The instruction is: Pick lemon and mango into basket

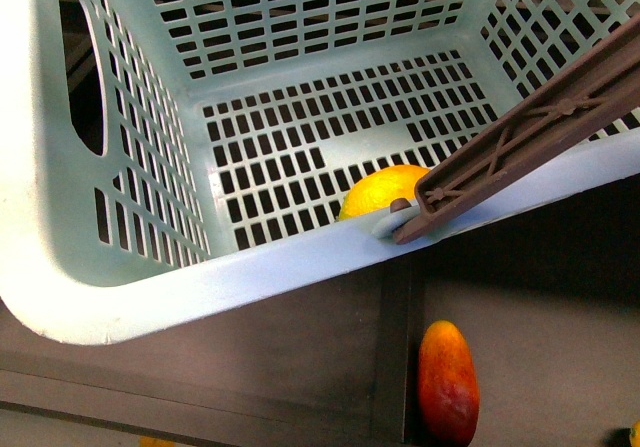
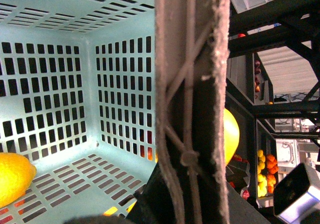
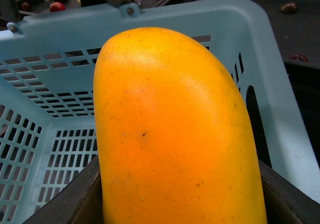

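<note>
The light teal basket [image 1: 300, 267] fills most of the front view, and neither gripper shows there. The lemon [image 1: 383, 191] lies on its slotted floor against the near wall; the left wrist view has the lemon [image 2: 12, 176] low in the basket [image 2: 55, 108]. My left gripper [image 2: 182, 204] is shut on the brown basket handle [image 2: 192, 83], which has raised ribs crossing along it. My right gripper [image 3: 175, 204] is shut on the mango [image 3: 175, 134], orange-yellow and smooth, held just above the basket [image 3: 260, 48] with dark fingers [image 3: 287, 196] either side.
A red-and-orange elongated fruit [image 1: 448, 379] lies on the dark shelf below the basket's front rim. Dark racks with yellow and orange fruit [image 2: 267, 171] stand beyond the handle, and a yellow rounded fruit [image 2: 231, 134] shows just past it. Small fruits [image 3: 57, 6] lie behind the basket.
</note>
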### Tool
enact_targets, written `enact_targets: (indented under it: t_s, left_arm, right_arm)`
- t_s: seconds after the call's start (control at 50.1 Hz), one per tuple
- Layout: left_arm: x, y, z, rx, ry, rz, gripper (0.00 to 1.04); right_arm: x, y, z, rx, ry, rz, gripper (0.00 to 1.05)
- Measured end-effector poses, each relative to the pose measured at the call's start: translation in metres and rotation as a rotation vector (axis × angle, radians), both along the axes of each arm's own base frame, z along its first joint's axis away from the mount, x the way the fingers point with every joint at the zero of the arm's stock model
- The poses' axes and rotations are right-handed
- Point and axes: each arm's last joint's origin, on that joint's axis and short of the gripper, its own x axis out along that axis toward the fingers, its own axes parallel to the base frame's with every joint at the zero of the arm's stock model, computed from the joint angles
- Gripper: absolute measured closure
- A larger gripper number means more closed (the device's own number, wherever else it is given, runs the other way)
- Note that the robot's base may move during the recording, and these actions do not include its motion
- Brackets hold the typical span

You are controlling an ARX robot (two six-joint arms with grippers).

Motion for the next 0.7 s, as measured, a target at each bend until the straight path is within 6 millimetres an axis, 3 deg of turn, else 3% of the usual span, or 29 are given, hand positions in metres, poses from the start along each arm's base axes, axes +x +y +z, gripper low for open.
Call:
enact_targets:
  t_s: [0.08,0.279,0.379,0.519,0.619,0.698]
  left_arm:
    - [0.000,0.000,0.000,0.000,0.000,0.000,1.00]
    - [0.000,0.000,0.000,0.000,-0.001,-0.002,1.00]
    - [0.000,-0.001,-0.001,0.004,-0.001,-0.003,1.00]
    - [0.001,0.000,-0.001,0.008,-0.004,0.005,1.00]
    - [0.001,0.000,-0.001,0.008,-0.004,0.006,1.00]
    - [0.000,-0.001,-0.001,0.008,-0.004,-0.001,1.00]
  right_arm:
    - [0.003,0.004,-0.002,-0.006,0.011,-0.014,0.38]
    - [0.004,0.005,-0.002,0.004,0.015,-0.086,0.07]
    - [-0.003,-0.001,0.007,0.009,-0.005,-0.119,0.09]
    - [-0.036,-0.025,0.020,0.002,-0.024,-0.283,0.09]
    - [-0.046,-0.029,0.025,0.007,-0.053,-0.312,0.09]
    - [-0.048,-0.031,0.021,-0.004,-0.140,-0.378,0.18]
